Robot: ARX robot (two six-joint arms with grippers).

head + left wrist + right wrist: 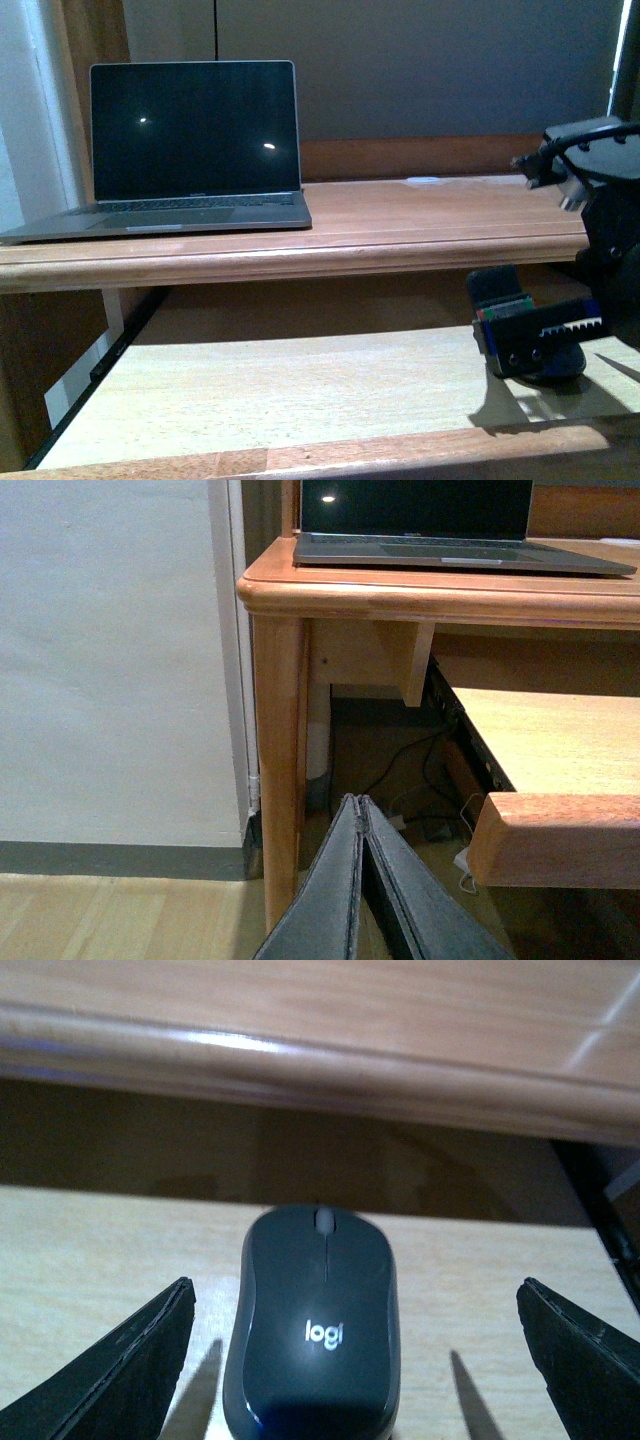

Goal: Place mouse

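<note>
The dark grey mouse (315,1320) with a white "logi" mark lies flat on the pale wooden pull-out tray (90,1250), under the desk's edge. My right gripper (355,1285) is open, with one finger on each side of the mouse and a gap to it on both sides. In the front view the right gripper (530,340) sits low over the tray's right end (300,390) and mostly hides the mouse. My left gripper (358,802) is shut and empty, low beside the desk's leg (280,760), above the floor.
An open laptop (190,150) with a dark screen stands on the left of the upper desktop (430,215); it also shows in the left wrist view (450,520). The desktop's edge (300,1055) overhangs the tray. Cables (410,780) lie under the desk. A wall (110,660) is on the left.
</note>
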